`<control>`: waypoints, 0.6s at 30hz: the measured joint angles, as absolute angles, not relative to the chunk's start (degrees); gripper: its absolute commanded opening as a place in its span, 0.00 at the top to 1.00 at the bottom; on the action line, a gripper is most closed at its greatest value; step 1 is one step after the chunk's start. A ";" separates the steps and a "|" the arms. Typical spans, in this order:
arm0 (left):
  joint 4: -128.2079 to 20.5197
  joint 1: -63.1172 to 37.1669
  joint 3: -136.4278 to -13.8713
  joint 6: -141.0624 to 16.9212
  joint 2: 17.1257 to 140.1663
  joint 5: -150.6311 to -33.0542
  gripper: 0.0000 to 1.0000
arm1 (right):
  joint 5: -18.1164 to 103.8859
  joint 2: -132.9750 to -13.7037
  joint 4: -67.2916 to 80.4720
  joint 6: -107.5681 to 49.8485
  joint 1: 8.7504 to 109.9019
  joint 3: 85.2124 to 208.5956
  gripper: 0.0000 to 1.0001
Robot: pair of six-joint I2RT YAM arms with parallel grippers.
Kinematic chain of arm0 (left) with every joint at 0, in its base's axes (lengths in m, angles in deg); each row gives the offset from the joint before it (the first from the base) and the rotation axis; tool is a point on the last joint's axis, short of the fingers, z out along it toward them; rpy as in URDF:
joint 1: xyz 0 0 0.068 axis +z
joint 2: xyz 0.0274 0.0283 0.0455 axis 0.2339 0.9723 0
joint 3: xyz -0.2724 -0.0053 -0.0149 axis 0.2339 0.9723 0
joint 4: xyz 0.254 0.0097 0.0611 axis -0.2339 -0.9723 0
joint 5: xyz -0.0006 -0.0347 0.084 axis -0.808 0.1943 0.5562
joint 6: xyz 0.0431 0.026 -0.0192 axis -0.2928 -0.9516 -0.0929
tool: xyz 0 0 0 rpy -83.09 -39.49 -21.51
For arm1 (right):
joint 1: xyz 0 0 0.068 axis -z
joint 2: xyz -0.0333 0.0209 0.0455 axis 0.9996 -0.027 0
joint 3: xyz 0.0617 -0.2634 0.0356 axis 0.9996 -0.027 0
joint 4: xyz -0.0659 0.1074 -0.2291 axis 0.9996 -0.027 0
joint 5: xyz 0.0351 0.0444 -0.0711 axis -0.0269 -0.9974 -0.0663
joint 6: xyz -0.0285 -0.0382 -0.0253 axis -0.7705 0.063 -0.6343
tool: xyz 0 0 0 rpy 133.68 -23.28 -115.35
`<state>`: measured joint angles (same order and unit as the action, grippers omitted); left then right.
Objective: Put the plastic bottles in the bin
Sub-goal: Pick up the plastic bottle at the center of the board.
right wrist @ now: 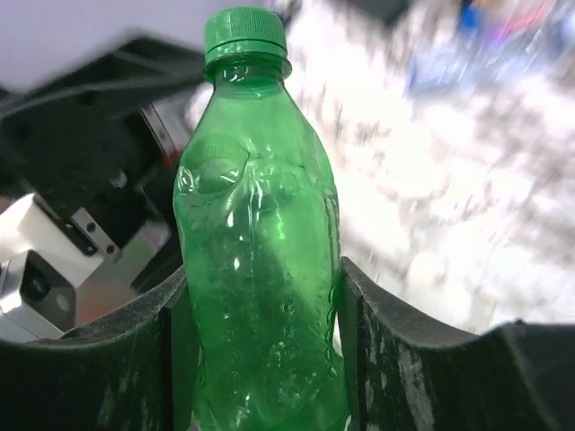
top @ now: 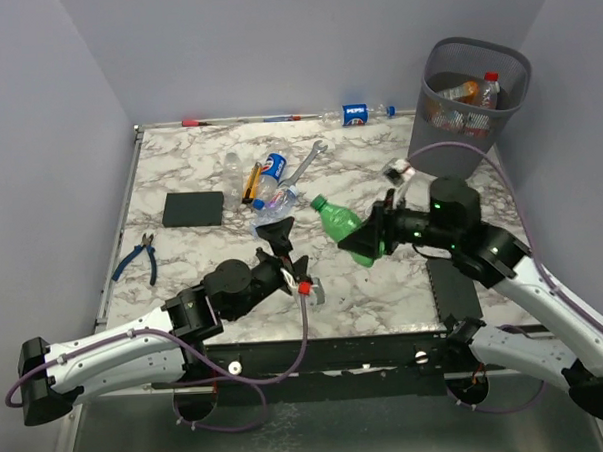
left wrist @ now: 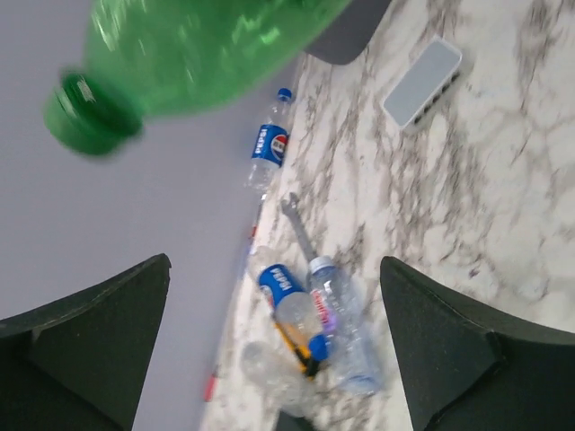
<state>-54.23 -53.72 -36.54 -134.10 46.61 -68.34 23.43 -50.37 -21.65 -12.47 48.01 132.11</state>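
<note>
My right gripper [top: 367,245] is shut on a green bottle [top: 339,224] and holds it above the table's middle, cap pointing left; the bottle fills the right wrist view [right wrist: 256,269] and shows at the top of the left wrist view [left wrist: 189,54]. My left gripper [top: 287,249] is open and empty, just left of the green bottle. A Pepsi bottle [top: 267,174] and clear bottles [top: 276,202] lie beyond it, also in the left wrist view [left wrist: 292,301]. Another Pepsi bottle [top: 357,113] lies at the far edge. The wire-mesh bin [top: 473,98] stands far right with bottles inside.
A silver wrench [top: 307,162] and a yellow utility knife [top: 249,183] lie among the bottles. A flat black block [top: 194,208] and blue pliers [top: 137,256] are at the left. Another black block [top: 454,289] lies under my right arm. A white box [left wrist: 422,81] lies on the marble.
</note>
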 measured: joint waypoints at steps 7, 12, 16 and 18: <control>-48.94 -53.70 -39.80 -94.84 47.73 -65.74 0.01 | 39.28 -32.18 7.44 -5.46 48.01 118.08 0.73; -37.10 -53.61 -42.66 -68.11 52.69 -71.99 0.01 | 44.09 -32.57 21.34 -0.67 48.01 111.45 0.72; -29.27 -53.61 -43.19 -55.56 58.48 -79.31 0.01 | 44.37 -35.09 28.57 3.79 48.01 108.79 0.72; -28.24 -53.61 -43.58 -52.77 60.19 -81.60 0.01 | 44.33 -35.79 31.50 5.84 48.01 108.02 0.72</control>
<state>-28.24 -53.61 -43.58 -52.77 60.19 -81.60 44.33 -35.79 31.50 5.84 48.01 108.02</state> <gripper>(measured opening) 0.991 0.544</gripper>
